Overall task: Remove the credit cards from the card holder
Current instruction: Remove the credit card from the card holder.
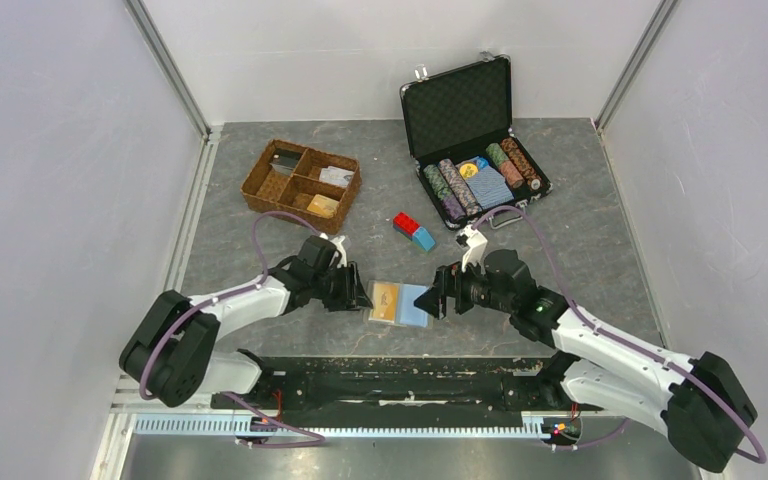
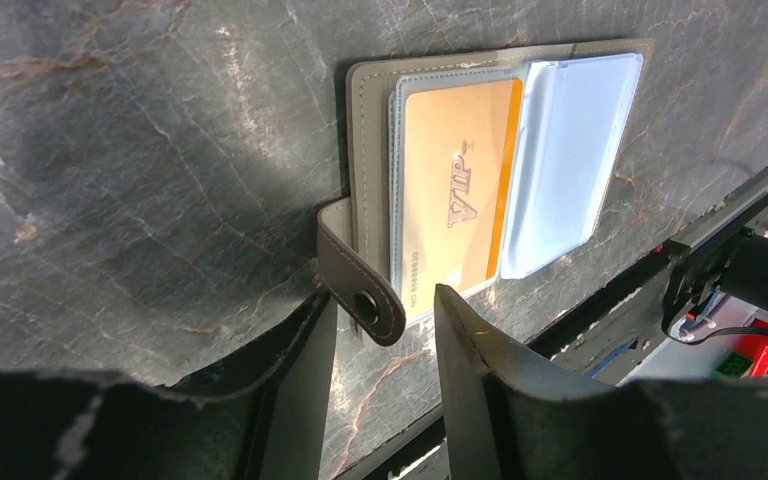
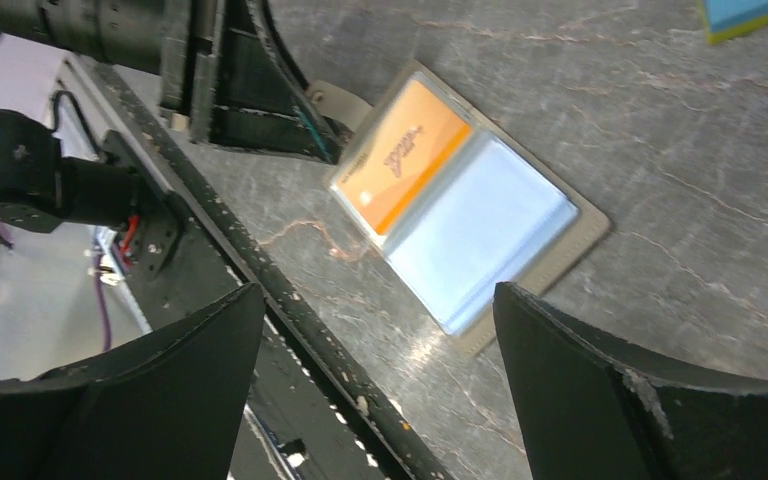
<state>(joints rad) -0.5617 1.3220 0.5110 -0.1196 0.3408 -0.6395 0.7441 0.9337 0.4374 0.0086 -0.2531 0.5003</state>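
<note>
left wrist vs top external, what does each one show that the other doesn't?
Only left wrist: the VIP print on the orange card, and the holder's snap tab lying between the open left jaws. Only top external: the wicker tray and the open chip case at the far side. Both: the card holder lying open and flat, with the orange card and a light blue card in its sleeves.

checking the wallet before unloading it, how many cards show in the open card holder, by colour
orange-gold card: 1
light blue card: 1
total: 2 showing in the card holder; any stacked behind them are hidden
</note>
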